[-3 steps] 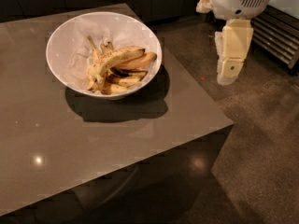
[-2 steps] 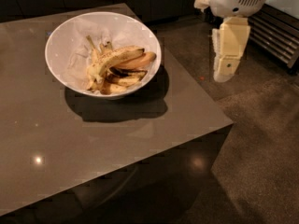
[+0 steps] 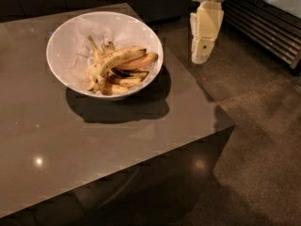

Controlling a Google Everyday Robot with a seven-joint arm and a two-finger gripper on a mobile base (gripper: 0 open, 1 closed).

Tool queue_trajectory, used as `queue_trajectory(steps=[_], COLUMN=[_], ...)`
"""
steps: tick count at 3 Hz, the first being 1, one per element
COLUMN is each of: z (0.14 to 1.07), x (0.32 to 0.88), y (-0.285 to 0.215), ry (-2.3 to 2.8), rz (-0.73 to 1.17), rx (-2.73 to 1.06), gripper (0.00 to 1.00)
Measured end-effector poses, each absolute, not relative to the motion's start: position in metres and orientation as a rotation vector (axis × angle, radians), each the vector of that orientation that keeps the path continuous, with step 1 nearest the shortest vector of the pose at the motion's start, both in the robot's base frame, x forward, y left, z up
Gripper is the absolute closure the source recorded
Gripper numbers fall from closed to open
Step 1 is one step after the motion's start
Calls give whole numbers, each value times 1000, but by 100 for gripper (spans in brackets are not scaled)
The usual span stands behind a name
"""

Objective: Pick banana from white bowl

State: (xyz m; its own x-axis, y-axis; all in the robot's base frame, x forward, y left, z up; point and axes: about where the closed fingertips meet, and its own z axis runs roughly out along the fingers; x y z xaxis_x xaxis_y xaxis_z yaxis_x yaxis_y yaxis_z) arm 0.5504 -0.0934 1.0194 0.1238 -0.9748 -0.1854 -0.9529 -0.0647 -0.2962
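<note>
The white bowl (image 3: 61, 36) stands on the grey-brown table, far left of centre, lined with crumpled white paper. In it lies a bunch of bananas. The banana (image 3: 114, 58), long, pale yellow and freckled, lies on top and runs from the stems at the left to the right. A smooth orange-yellow banana (image 3: 143, 61) lies just in front of it, and smaller black-blotched ones (image 3: 123, 78) lie below. My gripper (image 3: 200, 56) hangs pointing down at the upper right, beyond the table's right edge, apart from the bowl and well above the height of its rim.
The table's right edge (image 3: 197, 86) lies between the gripper and the bowl. Dark speckled floor (image 3: 263, 140) is to the right. A slatted grille (image 3: 268, 32) runs along the far right wall.
The gripper has moved left, closer to the table's right edge and the bowl. The bowl and the bananas have not moved.
</note>
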Motion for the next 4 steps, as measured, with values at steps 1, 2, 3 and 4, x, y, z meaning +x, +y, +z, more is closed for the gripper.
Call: queue_trajectory(steps=[1, 2, 3, 4], z=[1023, 1029, 1011, 987], x=[582, 590, 600, 604], y=[-59, -50, -38, -29], ry=[1806, 1773, 1743, 1759], rz=[-84, -97, -55, -3], rx=[-2109, -2082, -2103, -2124], gripper=[0, 0, 0, 0])
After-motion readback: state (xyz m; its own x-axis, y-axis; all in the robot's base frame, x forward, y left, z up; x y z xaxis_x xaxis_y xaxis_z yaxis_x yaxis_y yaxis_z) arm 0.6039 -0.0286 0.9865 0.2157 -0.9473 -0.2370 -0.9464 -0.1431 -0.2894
